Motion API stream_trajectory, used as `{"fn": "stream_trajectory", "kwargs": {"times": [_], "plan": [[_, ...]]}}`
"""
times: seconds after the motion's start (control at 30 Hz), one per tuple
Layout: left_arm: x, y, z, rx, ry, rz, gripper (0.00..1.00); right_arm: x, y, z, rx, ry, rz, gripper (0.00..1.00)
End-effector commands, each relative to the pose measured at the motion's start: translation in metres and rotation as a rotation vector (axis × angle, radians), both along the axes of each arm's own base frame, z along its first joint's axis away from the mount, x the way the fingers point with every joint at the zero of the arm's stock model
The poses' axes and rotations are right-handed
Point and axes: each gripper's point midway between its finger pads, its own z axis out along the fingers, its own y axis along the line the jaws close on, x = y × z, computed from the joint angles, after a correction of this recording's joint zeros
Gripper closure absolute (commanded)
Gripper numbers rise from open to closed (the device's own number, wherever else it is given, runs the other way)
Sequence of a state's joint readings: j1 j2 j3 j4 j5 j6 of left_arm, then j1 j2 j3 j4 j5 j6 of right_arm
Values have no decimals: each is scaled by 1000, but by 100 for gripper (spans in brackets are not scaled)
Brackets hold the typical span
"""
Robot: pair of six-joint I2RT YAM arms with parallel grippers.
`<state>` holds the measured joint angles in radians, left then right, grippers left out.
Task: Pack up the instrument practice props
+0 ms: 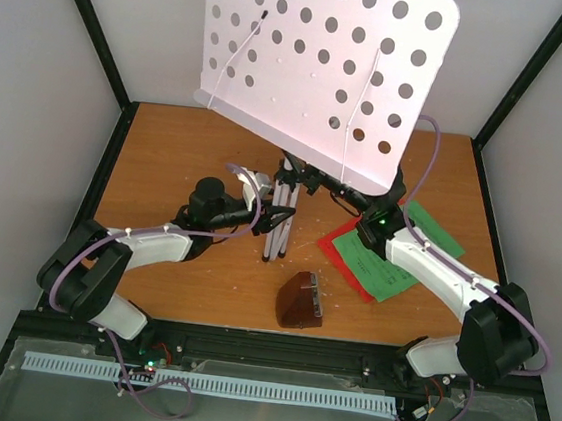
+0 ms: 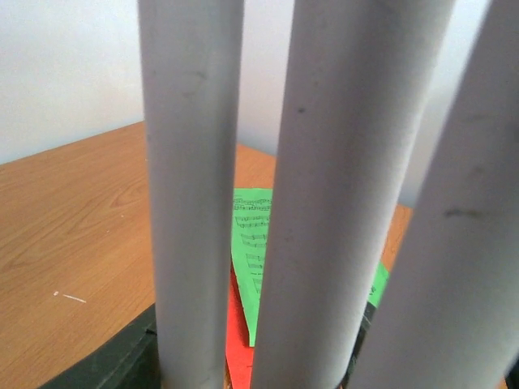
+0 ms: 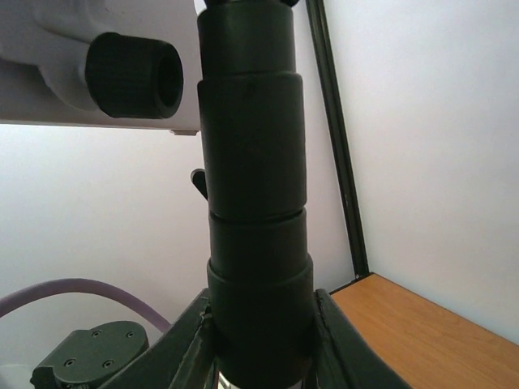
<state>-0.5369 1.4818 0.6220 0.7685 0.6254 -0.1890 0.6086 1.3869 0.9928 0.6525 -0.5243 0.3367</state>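
The white music stand's perforated plate (image 1: 321, 64) tilts over the table's back, and its legs (image 1: 282, 221) hang close together below it. My left gripper (image 1: 267, 201) reaches in from the left and is closed around two white legs (image 2: 195, 203), a dark finger (image 2: 105, 365) against the left one. My right gripper (image 1: 366, 214) is shut on the stand's black collar (image 3: 255, 203), with its fingers (image 3: 349, 340) pressed on both sides. The brown metronome (image 1: 301, 301) lies near the front edge. The green sheet (image 1: 396, 263) lies on the red sheet (image 1: 341, 257) under my right arm.
A black tightening knob (image 3: 134, 74) sticks out beside the collar. White walls with black frame posts (image 1: 108, 42) enclose the wooden table (image 1: 167, 148) on three sides. The table's left half is bare wood.
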Motion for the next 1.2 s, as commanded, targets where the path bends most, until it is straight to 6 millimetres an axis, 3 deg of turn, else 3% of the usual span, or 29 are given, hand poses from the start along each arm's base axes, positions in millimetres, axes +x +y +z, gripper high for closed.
{"fn": "stream_trajectory", "kwargs": {"times": [0.0, 0.2, 0.37, 0.53, 0.73, 0.93, 1.17], "plan": [[7, 5, 26, -54, -11, 43, 79, -4, -15, 34, 85, -41, -76, 97], [0, 16, 42, -52, -7, 84, 99, 28, -31, 41, 77, 33, -227, 97], [-9, 27, 57, -38, 25, 114, 100, 61, -51, 29, 129, 164, -295, 97], [-23, 43, 57, -30, 100, 142, 100, 87, -53, -24, 126, 318, -322, 97], [-38, 54, 44, -24, 204, 152, 100, 100, -47, -83, 98, 439, -326, 97], [-40, 58, 25, -26, 308, 177, 100, 103, -44, -149, 27, 540, -337, 96], [-37, 61, 10, -32, 383, 214, 100, 99, -41, -196, -21, 590, -319, 84]]}}
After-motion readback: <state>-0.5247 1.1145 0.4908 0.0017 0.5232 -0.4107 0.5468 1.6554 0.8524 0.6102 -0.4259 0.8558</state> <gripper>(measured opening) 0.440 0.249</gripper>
